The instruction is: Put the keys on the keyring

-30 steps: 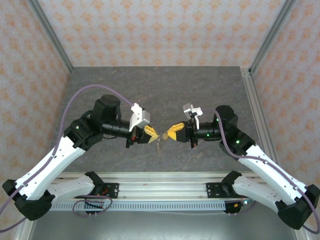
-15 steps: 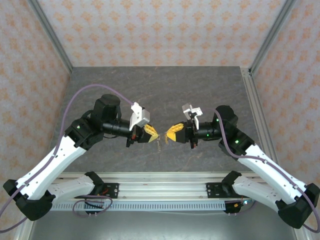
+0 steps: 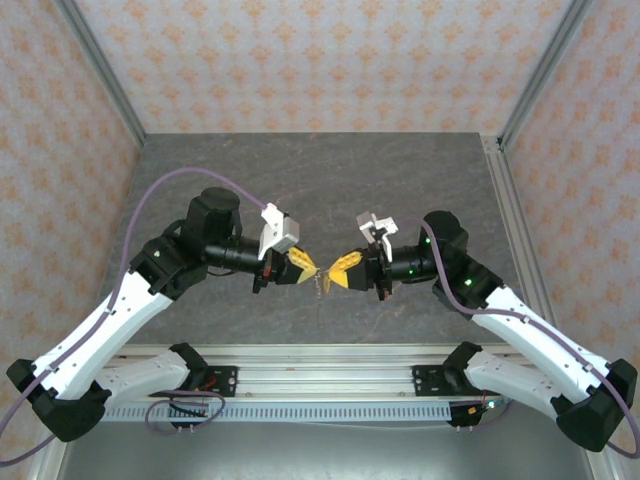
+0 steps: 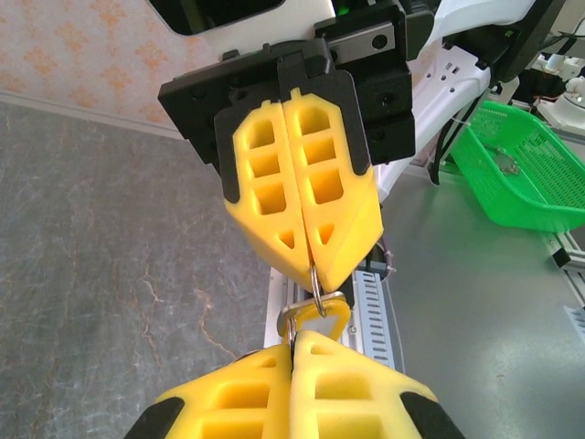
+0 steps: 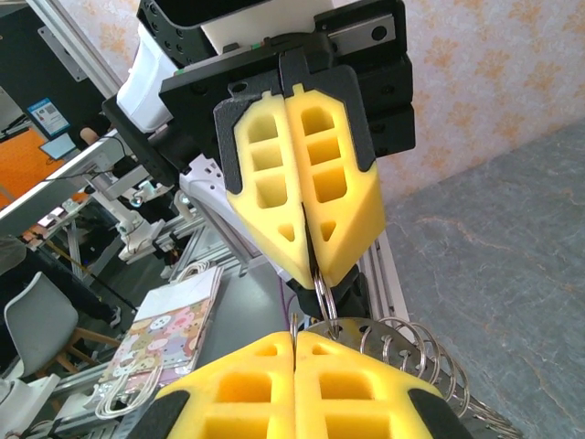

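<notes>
Though tiny, a yellow-headed key (image 4: 338, 311)

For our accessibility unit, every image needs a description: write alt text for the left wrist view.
Two shut yellow end effectors meet tip to tip: the right end effector, above, pinches a thin metal keyring, and the left end effector, below, grips a yellow-headed key meeting that ring. A grey table lies left, a green basket right.

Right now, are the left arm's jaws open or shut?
Shut. In the right wrist view the left gripper has its yellow fingers meeting with no gap, pinching a thin metal ring.
</notes>
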`<state>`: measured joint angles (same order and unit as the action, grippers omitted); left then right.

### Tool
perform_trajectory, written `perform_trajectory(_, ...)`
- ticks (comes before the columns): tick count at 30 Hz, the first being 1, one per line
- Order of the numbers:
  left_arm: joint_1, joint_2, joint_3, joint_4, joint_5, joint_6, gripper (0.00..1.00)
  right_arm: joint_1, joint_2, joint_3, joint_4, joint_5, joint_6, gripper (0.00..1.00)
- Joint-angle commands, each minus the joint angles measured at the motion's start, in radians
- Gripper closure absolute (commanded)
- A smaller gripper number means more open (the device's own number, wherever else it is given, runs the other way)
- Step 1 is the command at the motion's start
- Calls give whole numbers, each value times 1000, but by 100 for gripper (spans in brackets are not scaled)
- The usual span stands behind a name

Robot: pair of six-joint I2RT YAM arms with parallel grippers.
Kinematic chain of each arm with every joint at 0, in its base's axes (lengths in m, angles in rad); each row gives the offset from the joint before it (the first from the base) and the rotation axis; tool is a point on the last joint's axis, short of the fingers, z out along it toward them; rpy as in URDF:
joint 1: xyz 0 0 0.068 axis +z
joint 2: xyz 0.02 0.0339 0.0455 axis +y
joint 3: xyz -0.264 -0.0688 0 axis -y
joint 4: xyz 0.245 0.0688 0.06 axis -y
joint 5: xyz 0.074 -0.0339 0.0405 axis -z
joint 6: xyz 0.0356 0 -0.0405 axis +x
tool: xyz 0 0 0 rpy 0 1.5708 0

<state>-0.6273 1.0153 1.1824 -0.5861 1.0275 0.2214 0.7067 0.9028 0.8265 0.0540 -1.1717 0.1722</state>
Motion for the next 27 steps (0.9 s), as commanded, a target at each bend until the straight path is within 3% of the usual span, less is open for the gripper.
perform_trajectory(1,8,-14,-10,60,51,-24,100,10,-4,-7,59,-26,0,100)
perform_trajectory(12,9,1,-16,91,80,-47,100,9,-38,-51,137,73,9,100)
perform_trajectory(27,10,-6,-23,103,91,-55,100,9,3,-33,126,95,80,100)
